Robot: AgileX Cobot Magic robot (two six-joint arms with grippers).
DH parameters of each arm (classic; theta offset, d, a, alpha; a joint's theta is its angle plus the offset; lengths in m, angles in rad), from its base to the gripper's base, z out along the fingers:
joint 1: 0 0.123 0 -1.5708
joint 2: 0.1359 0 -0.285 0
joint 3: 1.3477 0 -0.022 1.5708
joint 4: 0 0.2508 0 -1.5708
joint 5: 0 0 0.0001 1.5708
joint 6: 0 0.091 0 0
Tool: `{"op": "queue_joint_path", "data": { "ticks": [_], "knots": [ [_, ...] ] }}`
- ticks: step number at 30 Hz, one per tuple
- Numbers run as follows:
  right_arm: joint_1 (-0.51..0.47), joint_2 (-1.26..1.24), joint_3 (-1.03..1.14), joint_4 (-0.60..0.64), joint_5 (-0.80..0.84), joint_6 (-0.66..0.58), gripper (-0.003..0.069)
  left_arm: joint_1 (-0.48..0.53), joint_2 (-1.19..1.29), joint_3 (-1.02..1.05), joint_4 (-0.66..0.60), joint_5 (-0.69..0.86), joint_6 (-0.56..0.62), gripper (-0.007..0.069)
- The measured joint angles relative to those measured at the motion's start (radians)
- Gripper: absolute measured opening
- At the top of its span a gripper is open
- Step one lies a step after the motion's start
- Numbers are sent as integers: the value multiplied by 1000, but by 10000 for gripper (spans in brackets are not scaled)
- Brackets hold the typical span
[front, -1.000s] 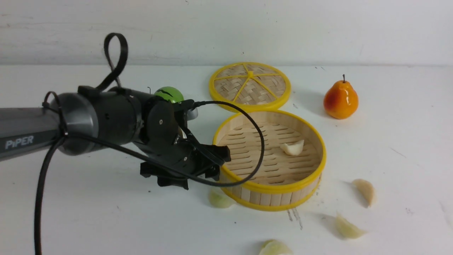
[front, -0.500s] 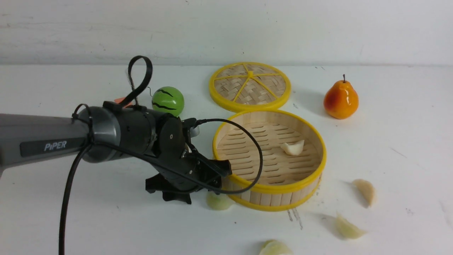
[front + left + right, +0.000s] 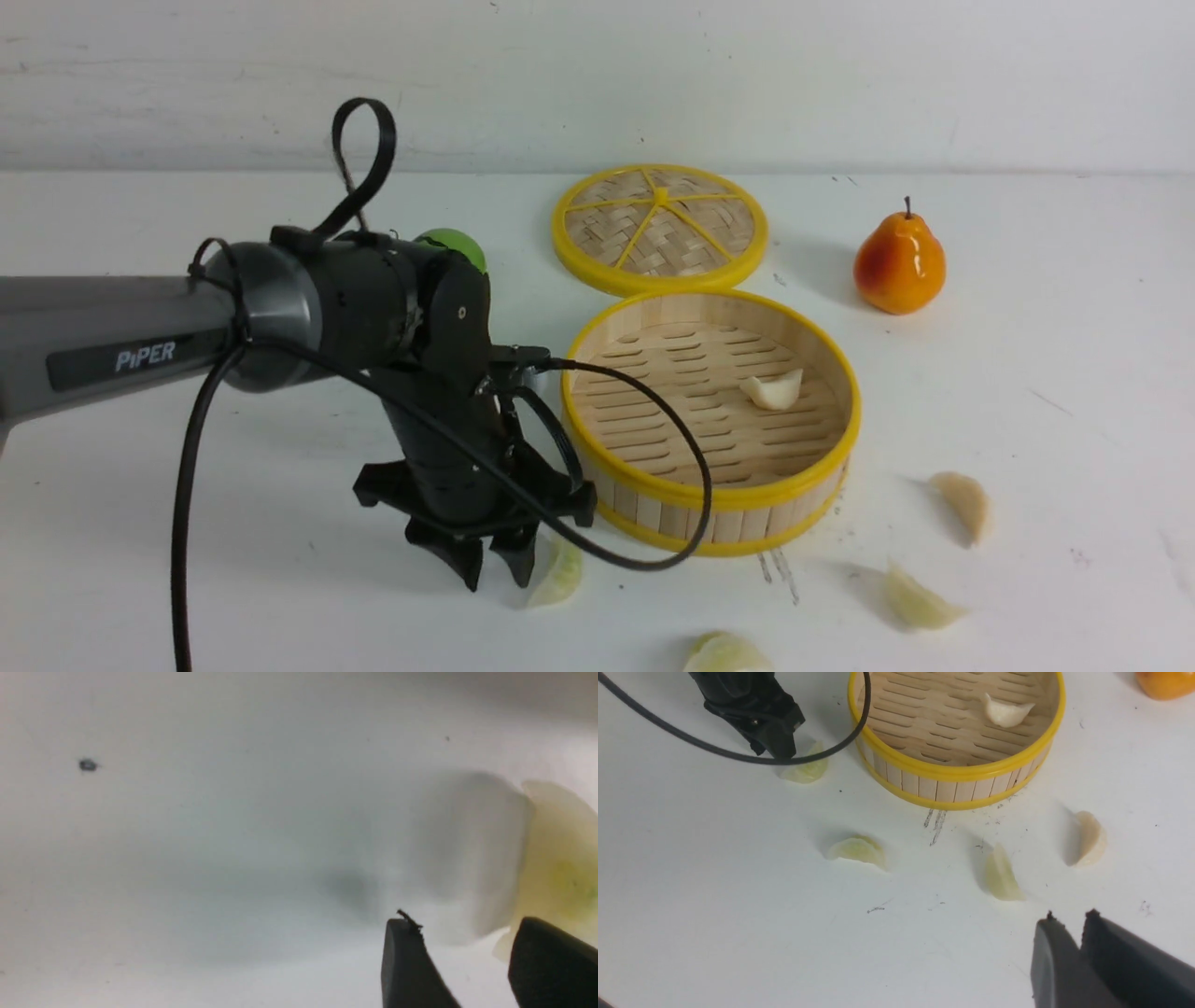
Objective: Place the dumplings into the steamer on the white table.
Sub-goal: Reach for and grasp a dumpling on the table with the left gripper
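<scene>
My left claw [image 3: 493, 567] points straight down at the table [image 3: 233, 579], fingers parted with nothing between them. One dumpling [image 3: 558, 574] lies just beside the finger nearer the steamer [image 3: 714, 497]. A second dumpling [image 3: 772, 388] sits inside the steamer. Three more dumplings [image 3: 963, 504], [image 3: 915, 600], [image 3: 726, 653] lie loose on the table. My right claw [image 3: 1070, 917] hangs clenched, empty.

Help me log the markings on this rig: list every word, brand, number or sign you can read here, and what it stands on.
"PiPER": white lettering on the grey link of the left arm, front view.
No other text, number or sign shows in any view.
</scene>
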Motion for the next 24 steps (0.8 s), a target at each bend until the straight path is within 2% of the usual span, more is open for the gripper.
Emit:
{"op": "queue_joint_path", "data": {
  "ticks": [7, 13, 17, 18, 24],
  "knots": [
    [0, 0, 0, 0, 0, 0, 95, -16, -45, -10, -41, 77, 74, 381],
    [0, 0, 0, 0, -11, 0, 95, -111, -64, -14, -20, 17, 93, 432],
    [0, 0, 0, 0, -21, 0, 95, -149, -41, -14, 60, -80, 19, 436],
    [0, 0, 0, 0, -21, 0, 95, -152, -28, -14, 106, -120, -40, 437],
    [0, 0, 0, 0, -21, 0, 95, -151, 28, -14, 222, -163, -172, 437]
  ]
}}
